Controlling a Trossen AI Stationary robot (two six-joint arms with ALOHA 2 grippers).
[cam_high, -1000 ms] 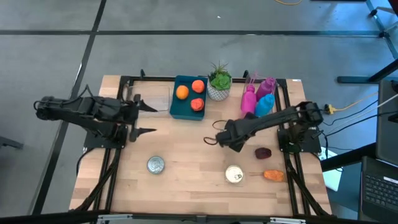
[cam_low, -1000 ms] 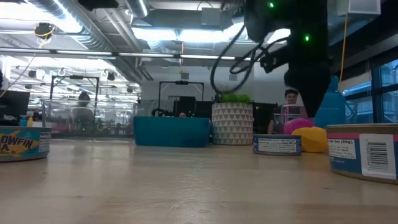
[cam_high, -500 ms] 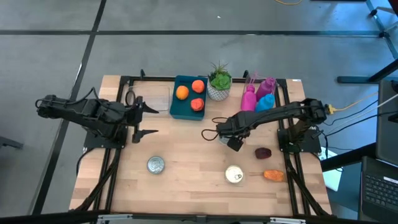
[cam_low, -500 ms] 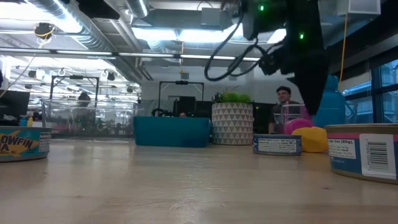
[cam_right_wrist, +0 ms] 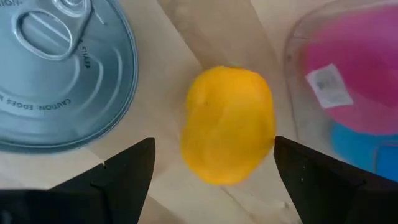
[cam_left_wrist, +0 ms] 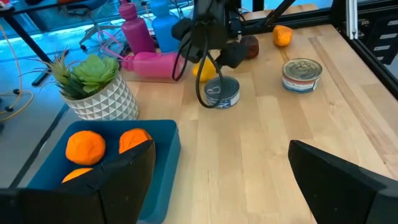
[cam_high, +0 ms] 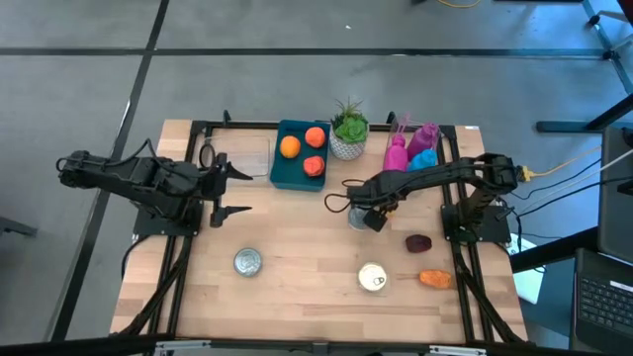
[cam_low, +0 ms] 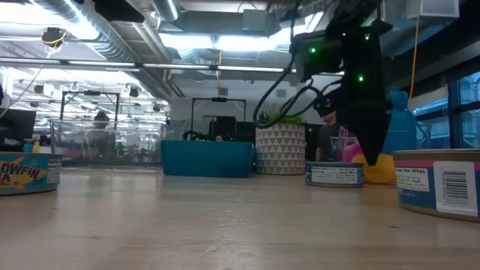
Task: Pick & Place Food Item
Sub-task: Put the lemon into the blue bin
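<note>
Right wrist camera first: my right tool point(cam_right_wrist: 211, 180) points straight down with its fingers point(cam_right_wrist: 124, 171) spread wide, and the yellow fruit point(cam_right_wrist: 229, 124) sits on the bench squarely between them, untouched. A tin can point(cam_right_wrist: 59, 74) lies just beside the fruit on one side, a pink bottle point(cam_right_wrist: 348, 81) in clear casing on the other.

From the high view, the right arm reaches from its base at the bench's right edge inward toward the middle, elbow extended, the right tool hanging over that can just in front of the bottles point(cam_high: 410, 153). A dark red item point(cam_high: 419, 242), an orange item point(cam_high: 433, 279) and another can point(cam_high: 372, 278) lie nearer the front edge, well apart from the tool.

My left tool point(cam_high: 229, 188) waits at the left side, arm folded back, fingers wide and empty.

Farther back, the teal tray point(cam_high: 297, 176) holds three orange fruits, with the potted plant point(cam_high: 348, 133) beside it.
</note>
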